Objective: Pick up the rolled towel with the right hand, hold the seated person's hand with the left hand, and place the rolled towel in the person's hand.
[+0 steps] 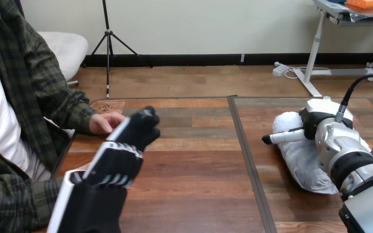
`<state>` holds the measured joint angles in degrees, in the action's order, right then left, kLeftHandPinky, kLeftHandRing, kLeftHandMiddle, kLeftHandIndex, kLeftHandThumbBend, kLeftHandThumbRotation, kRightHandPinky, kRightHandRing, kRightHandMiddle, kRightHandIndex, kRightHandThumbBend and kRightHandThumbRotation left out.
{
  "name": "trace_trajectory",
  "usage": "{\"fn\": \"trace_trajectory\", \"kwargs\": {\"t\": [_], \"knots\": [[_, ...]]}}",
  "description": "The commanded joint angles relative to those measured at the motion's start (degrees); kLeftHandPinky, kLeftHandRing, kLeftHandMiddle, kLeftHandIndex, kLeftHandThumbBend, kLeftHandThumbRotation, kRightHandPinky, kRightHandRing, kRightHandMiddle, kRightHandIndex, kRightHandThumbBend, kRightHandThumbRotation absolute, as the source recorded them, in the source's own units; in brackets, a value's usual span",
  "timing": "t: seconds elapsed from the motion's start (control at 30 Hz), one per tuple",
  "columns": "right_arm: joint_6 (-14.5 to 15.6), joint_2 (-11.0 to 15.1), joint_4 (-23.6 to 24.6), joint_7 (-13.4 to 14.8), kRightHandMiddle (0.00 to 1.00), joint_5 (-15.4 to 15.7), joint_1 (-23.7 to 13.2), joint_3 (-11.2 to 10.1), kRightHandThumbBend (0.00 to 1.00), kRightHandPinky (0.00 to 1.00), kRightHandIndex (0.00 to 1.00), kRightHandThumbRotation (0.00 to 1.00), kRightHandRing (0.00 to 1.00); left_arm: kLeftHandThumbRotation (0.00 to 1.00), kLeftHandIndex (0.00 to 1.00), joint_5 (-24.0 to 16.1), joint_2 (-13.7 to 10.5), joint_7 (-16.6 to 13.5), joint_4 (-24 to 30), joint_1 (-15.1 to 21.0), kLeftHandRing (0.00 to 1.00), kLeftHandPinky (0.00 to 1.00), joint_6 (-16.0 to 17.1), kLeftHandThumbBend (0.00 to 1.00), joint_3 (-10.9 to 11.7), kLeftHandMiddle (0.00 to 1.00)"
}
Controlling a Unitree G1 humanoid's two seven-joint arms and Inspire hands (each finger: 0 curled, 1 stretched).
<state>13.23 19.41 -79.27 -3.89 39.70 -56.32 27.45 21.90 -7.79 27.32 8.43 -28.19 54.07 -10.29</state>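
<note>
Towel (299,161), rolled and white, lies on the right part of the wooden table (199,189), set at a slant with one end toward the far edge and the other toward the robot. The right hand (323,115) rests over the towel's far end with its white back shell upward. Its silver forearm (350,156) crosses above the roll's right side, and whether this hand grips the towel or merely lies on it cannot be told. A dark seam (246,150) runs down the tabletop just left of the roll. Well apart on the other side of that seam, the left hand (119,154) is raised above the table's left half with its back toward the camera. Its black fingers (144,127) are open and hold nothing that can be seen. Just beyond those fingers, the person's hand (105,123) rests near the table's left edge, beside the robot's hand and not enclosed by it.
</note>
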Motion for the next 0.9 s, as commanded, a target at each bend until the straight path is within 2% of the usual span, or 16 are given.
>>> {"fn": "trace_trajectory", "kwargs": {"t": [0.0,0.17,0.3,0.6,0.87], "knots": [[-0.8,-2.6,-0.7,-0.7,0.81,0.6,2.4,1.0,1.0,0.74,0.96,0.74,0.78,0.44,0.89,0.6,0.7,0.2,0.7,2.7,0.92,0.89,2.7,1.0,0.1,0.93],[-1.1,-2.4,-0.7,-0.8,0.87,0.2,2.7,0.6,1.0,0.79,0.99,0.73,0.84,0.45,0.89,1.8,0.2,0.8,0.3,3.2,0.92,0.89,3.9,1.0,-0.4,0.92],[-0.7,-2.4,-0.9,-1.3,0.87,1.3,2.8,1.9,1.0,0.81,1.0,0.74,0.84,0.44,0.89,2.3,-0.1,0.6,1.6,2.5,0.92,0.89,3.1,1.0,-0.8,0.92],[-0.6,-2.2,-0.9,-0.9,0.9,2.1,3.0,2.8,1.0,0.84,1.0,0.73,0.88,0.44,0.89,3.1,-0.7,0.6,3.1,1.5,0.92,0.89,2.6,1.0,-1.1,0.91],[-1.0,-1.4,-0.8,0.0,0.93,1.1,3.4,1.5,1.0,0.89,1.0,0.62,0.92,0.45,0.89,3.5,-1.1,0.0,5.3,0.4,0.9,0.89,0.9,1.0,-1.1,0.9]]}}
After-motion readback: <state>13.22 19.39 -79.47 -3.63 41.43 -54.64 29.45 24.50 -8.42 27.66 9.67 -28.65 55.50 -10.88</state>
